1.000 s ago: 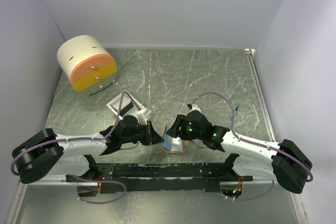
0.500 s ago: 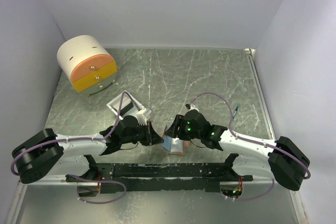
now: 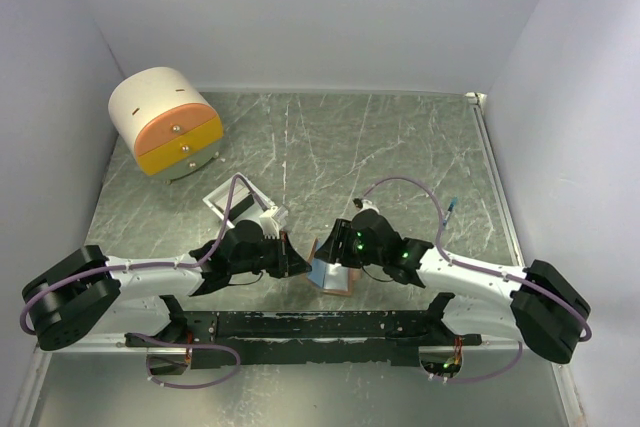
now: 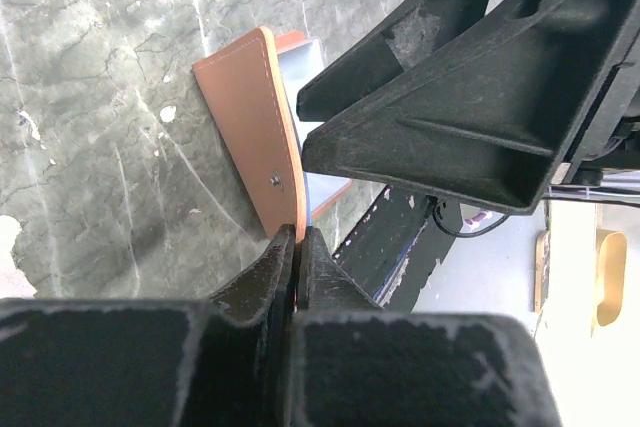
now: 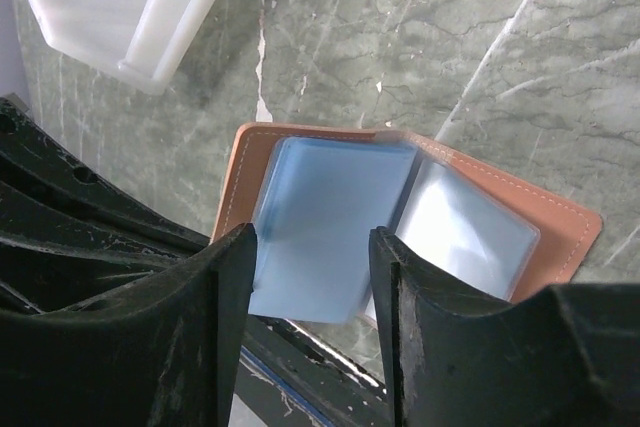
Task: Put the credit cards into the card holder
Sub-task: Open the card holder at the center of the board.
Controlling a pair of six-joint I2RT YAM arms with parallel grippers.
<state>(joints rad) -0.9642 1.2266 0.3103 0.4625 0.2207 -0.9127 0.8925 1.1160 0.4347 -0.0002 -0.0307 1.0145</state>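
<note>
- The holder (image 3: 332,275) lies open on the desk (image 3: 380,147), at its near edge, between the two hands.
- The left hand (image 4: 297,239) is closed on the holder: its fingers pinch the near end of one salmon-brown cover (image 4: 245,117).
- That cover shows its outer face to the left wrist camera, with stitching along the rim and a small round stud (image 4: 275,179). It looks tilted up off the desk.
- Pale blue lining shows just behind the cover.
- The right hand (image 5: 312,239) hangs right over the open holder with its fingers (image 5: 235,287) spread apart, gripping nothing.
- Between those fingers lies a pale blue leaf of pockets (image 5: 320,217). I cannot tell if the fingers touch it.
- A second, paler leaf lies to its right on the other brown cover, which is flat on the desk.
- The two hands are close together, nearly tip to tip.
- A white open box (image 3: 228,199) sits just beyond the left hand, near the holder but apart from it.
- A round cream-and-orange drawer unit (image 3: 160,117) stands at the far left corner, well apart from the rest.
</note>
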